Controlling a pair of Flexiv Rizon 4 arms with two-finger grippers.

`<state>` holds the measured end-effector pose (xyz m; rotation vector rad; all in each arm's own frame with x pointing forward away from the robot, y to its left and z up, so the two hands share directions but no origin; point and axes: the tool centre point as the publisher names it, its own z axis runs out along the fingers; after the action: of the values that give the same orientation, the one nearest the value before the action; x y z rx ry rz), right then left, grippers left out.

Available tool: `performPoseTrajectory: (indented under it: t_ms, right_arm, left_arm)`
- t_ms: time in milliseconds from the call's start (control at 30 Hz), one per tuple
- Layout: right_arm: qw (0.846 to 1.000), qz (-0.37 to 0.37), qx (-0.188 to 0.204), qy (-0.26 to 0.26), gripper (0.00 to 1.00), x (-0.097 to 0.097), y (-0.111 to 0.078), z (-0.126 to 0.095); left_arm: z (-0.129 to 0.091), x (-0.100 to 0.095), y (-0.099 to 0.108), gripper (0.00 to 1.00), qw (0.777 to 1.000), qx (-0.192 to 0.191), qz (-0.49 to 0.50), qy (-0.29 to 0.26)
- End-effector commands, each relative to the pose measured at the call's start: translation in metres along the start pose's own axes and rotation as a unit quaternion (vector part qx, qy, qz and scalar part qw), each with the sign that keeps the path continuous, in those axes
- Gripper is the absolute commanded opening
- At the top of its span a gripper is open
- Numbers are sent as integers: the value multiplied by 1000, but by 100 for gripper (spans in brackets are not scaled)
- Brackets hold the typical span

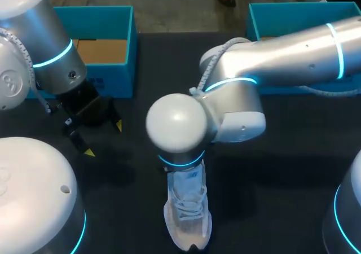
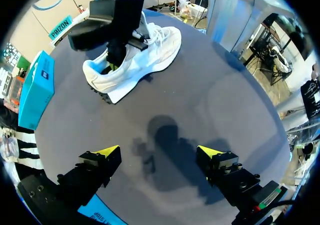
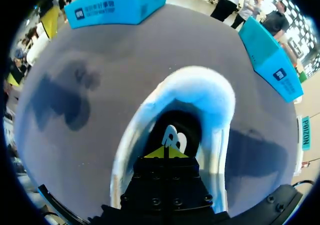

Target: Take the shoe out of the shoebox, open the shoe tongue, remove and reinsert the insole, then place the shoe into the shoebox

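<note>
The left gripper (image 2: 159, 152) hangs released, its yellow tips wide apart with nothing between them, above bare table (image 1: 271, 169) at about 9 o'clock in the head view. The right arm comes in from 2 o'clock and reaches past the middle, so the right gripper (image 3: 167, 152) points straight down into the mouth of the white shoe (image 1: 189, 220). Its two yellow tips are clenched together, with only a thin seam between them. They sit just over the dark insole (image 3: 187, 127), and I cannot tell whether anything thin is pinched there. The shoe stands upright on its sole on the table at 6 o'clock, laces up and toe toward the near edge, outside both boxes. A pale logo mark shows on the insole just ahead of the tips. Two blue shoeboxes stand open at the far edge, the left box (image 1: 107, 73) at 11 o'clock and the right box (image 1: 271, 22) at 1 o'clock. Each bears a small dark label (image 3: 95, 9) with white print on an outer wall.
</note>
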<state>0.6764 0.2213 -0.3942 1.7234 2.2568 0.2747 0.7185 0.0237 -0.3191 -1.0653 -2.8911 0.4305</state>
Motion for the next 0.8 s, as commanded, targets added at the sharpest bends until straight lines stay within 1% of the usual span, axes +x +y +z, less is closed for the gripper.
performPoseTrajectory:
  t_ms: [33,200,367,467,600,800]
  right_arm:
    - [985,167,-7,38,0,-12,0,-18]
    - [988,154,-11,31,0,-12,6,-32]
    - [988,154,-10,24,0,-17,6,-37]
    - [988,152,-1,24,0,-23,7,-35]
    - [988,151,14,36,0,-28,6,-30]
    - [987,151,33,32,0,-21,1,-27]
  left_arm:
    - [0,0,0,100,1000,-1,0,1]
    - [0,0,0,100,1000,-1,0,1]
    - [0,0,0,100,1000,-1,0,1]
    - [0,0,0,100,1000,-1,0,1]
    - [0,0,0,100,1000,-1,0,1]
    - [0,0,0,100,1000,-1,0,1]
